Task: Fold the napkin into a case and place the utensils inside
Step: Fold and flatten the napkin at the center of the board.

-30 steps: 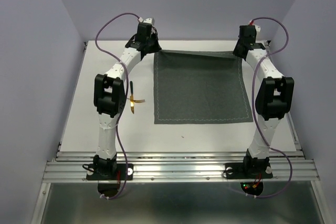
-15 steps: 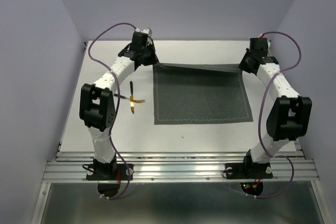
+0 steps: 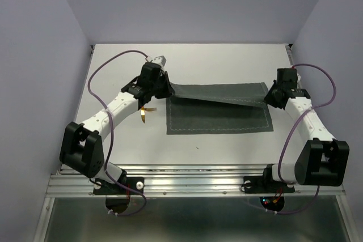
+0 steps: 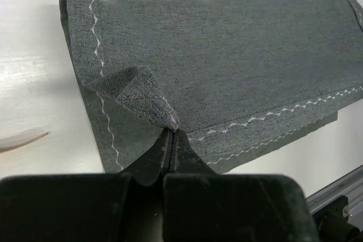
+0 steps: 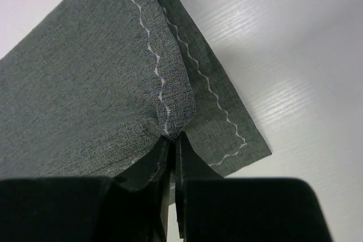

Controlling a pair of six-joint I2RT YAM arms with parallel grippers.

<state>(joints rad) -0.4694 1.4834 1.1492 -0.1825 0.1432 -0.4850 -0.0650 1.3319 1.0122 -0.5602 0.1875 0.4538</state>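
Grey-green woven cloth napkin (image 3: 218,117), with a pale zigzag stitch line along the hem, sits on the white tabletop (image 3: 227,60) a bit right of centre, and it's partway folded. The bottom layer lies flat, with its near hem parallel to the table's near edge. The far part is raised and doubled over toward the near side, so from above it reads as a wide, short band. Its long axis runs left to right and the short way runs near to far. The flap's near edge slants a little and comes closer to the near side at the right end.

The black left gripper (image 3: 168,88) is clamped on the flap's left corner. In its wrist view the gripper (image 4: 172,134) has its fingers pressed together, with a small pinched peak of cloth poking out between the tips. It's the same on the other side: the black right gripper (image 3: 270,93) is clenched on the flap's right corner, and its wrist view (image 5: 172,140) shows the stitched hem bunched right at the tips, above the flat layer.

The small shiny gold metal utensils (image 3: 145,114) lie on the table just left of the napkin, not touching it and partly hidden by the left arm. One visible piece points roughly near to far and another left to right. I can't tell how many there are.
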